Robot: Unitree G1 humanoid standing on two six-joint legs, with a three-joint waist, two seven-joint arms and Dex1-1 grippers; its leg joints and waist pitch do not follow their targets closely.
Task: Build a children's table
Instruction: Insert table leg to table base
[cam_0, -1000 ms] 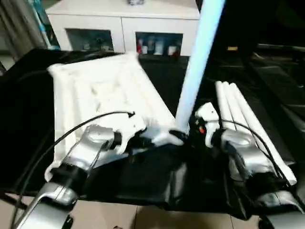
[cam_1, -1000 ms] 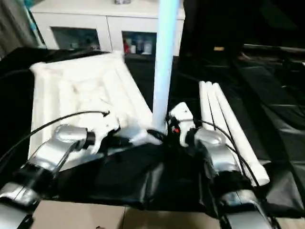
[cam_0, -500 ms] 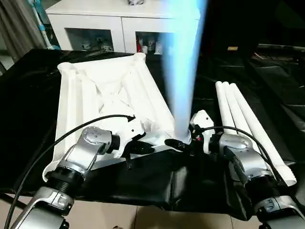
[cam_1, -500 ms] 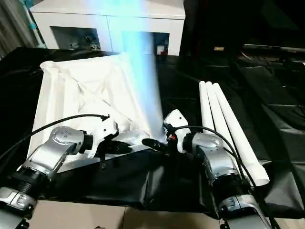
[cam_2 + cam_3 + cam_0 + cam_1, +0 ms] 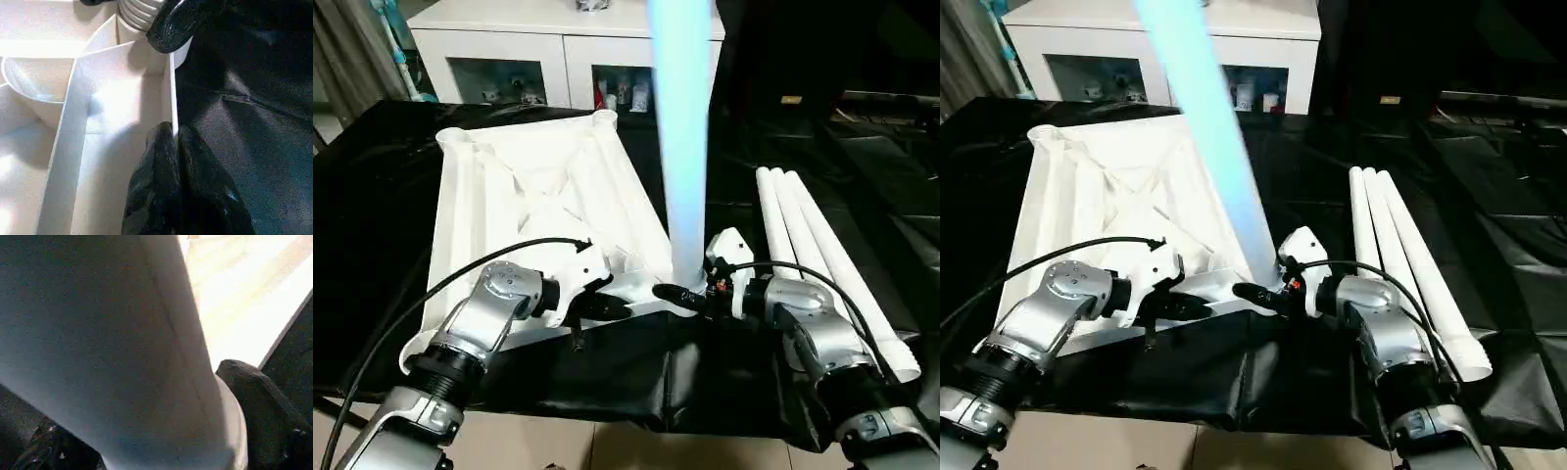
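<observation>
one leg [image 5: 683, 147] up on end at the near right corner socket [image 5: 680, 290] of the upside-down tabletop [image 5: 533, 211], long axis running from socket toward the camera, top leaning a touch toward the robot's left. right gripper [image 5: 683, 296] hard against the foot of that leg, black fingers [image 5: 254, 401] either side of the tube, looks like a loose clasp rather than a squeeze. left gripper [image 5: 607, 309] clenched on the thin near rim [image 5: 172, 98] of the tabletop, just left of the socket, pinning it down. three spare legs [image 5: 813, 245] flat on the black cloth [image 5: 636, 367], side by side, pointing away, well right. right arm nearest for the push down.
</observation>
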